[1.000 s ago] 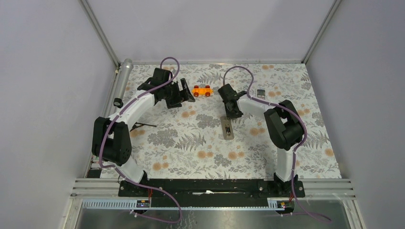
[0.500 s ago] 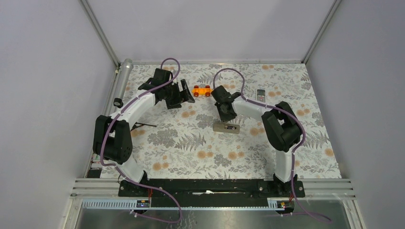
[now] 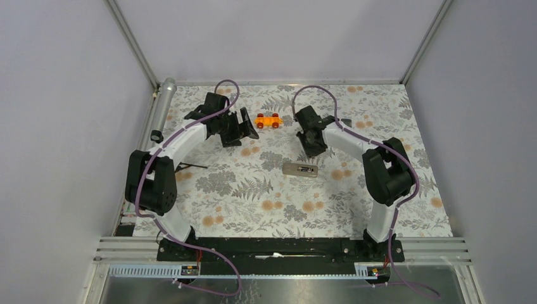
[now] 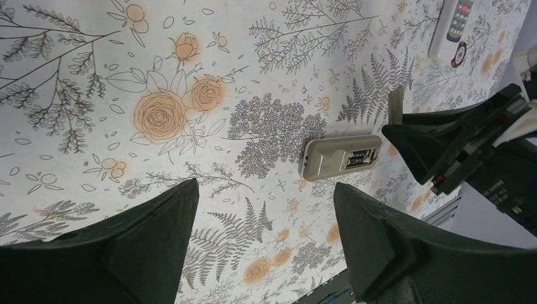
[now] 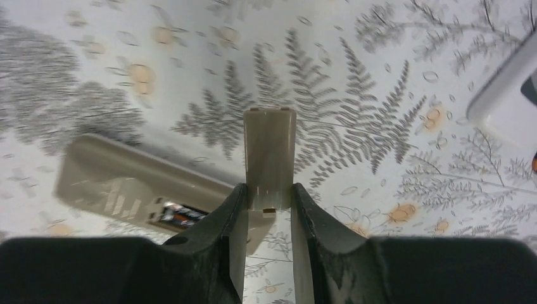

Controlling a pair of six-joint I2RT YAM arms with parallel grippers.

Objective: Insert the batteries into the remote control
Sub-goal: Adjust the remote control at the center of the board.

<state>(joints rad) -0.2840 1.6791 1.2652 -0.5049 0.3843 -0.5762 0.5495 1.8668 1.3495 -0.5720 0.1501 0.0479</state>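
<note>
The remote control (image 3: 300, 169) lies face down mid-table, its grey-brown back up. The compartment is uncovered, and the batteries (image 4: 360, 159) sit inside it, red and dark in the right wrist view (image 5: 180, 216). My right gripper (image 5: 269, 190) is shut on a grey-brown battery cover (image 5: 270, 152), held upright above the table just beyond the remote control (image 5: 114, 180). In the top view it (image 3: 313, 147) hangs behind the remote's right end. My left gripper (image 4: 265, 190) is open and holds nothing, up above the table left of the remote control (image 4: 332, 157); the top view shows it (image 3: 246, 130) at the back left.
An orange toy car (image 3: 268, 120) stands at the back between the arms. A white remote (image 4: 451, 26) lies beyond the right arm. A silver cylinder (image 3: 164, 101) and a small black ring (image 3: 156, 135) sit at the left edge.
The remote control swung from lengthwise to crosswise on the table. My right gripper then drew back and to the right, away from it, keeping the cover. The left arm stayed still.
</note>
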